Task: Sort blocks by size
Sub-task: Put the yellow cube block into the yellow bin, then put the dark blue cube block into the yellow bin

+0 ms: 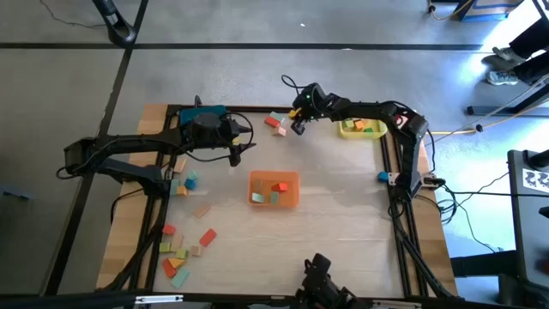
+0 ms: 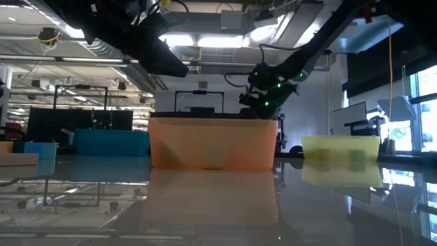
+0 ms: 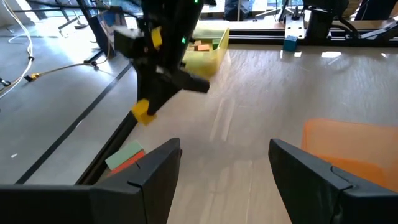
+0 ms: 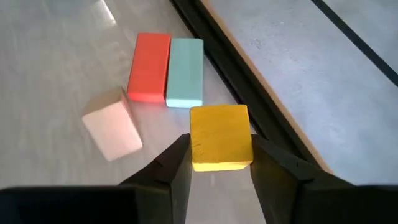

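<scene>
My right gripper (image 1: 297, 118) hangs above the table's far middle, shut on a small yellow block (image 4: 220, 137). Below it a red block (image 4: 149, 66), a light green block (image 4: 185, 72) and a tan block (image 4: 113, 129) lie flat on the table. My left gripper (image 1: 235, 153) is open and empty, left of the orange tray (image 1: 274, 189), which holds several blocks. More blocks lie along the table's left side (image 1: 182, 249). The yellow block also shows in the left wrist view (image 3: 143, 112). My right gripper pinches the yellow block by two opposite side faces (image 4: 194, 146) between its two fingers, coming from above and pointing down. The block is lifted clear of the table and sits about level in the hold.
A yellow tray (image 1: 360, 129) with several blocks stands at the far right. A blue tray (image 1: 206, 113) stands at the far left. A light blue block (image 1: 383, 177) lies at the right edge. The table's dark frame (image 4: 249, 93) runs close beside the held block.
</scene>
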Robot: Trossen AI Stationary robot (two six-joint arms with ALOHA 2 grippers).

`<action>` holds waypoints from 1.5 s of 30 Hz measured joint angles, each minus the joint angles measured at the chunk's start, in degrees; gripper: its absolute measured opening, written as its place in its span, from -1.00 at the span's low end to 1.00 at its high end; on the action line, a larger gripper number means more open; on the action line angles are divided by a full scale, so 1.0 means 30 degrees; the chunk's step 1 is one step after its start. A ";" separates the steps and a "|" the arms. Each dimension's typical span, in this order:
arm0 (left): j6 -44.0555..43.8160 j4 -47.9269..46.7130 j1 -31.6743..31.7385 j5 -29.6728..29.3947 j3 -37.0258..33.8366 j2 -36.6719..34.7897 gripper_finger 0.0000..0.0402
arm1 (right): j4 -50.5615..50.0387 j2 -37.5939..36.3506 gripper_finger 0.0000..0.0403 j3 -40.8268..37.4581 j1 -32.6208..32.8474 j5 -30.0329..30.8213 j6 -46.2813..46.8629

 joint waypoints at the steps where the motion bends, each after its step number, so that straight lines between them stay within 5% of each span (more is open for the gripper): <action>1: 0.0005 -0.0014 0.0000 0.0006 0.0005 0.0000 0.16 | -0.0502 -0.0382 -0.28 0.0000 0.0000 0.0217 -0.0005; 14: -0.0030 0.0072 0.0000 0.0006 0.0006 0.0000 0.16 | -1.0191 -0.6456 -0.36 -0.1120 -0.0440 0.6211 0.2735; 19: -0.0018 0.0064 0.0000 0.0006 0.0001 0.0000 0.16 | -0.9957 -0.8135 -0.37 -0.3621 -0.1682 0.7829 0.3844; 32: 0.0092 0.0137 0.0000 0.0006 -0.0001 0.0000 0.16 | -0.7345 -0.8497 -0.25 -0.7668 -0.4051 0.7553 0.5096; 45: 0.0239 -0.0023 0.0000 0.0006 -0.0001 0.0000 0.16 | -0.8162 -0.8685 0.46 -0.7578 -0.3993 0.7050 0.4498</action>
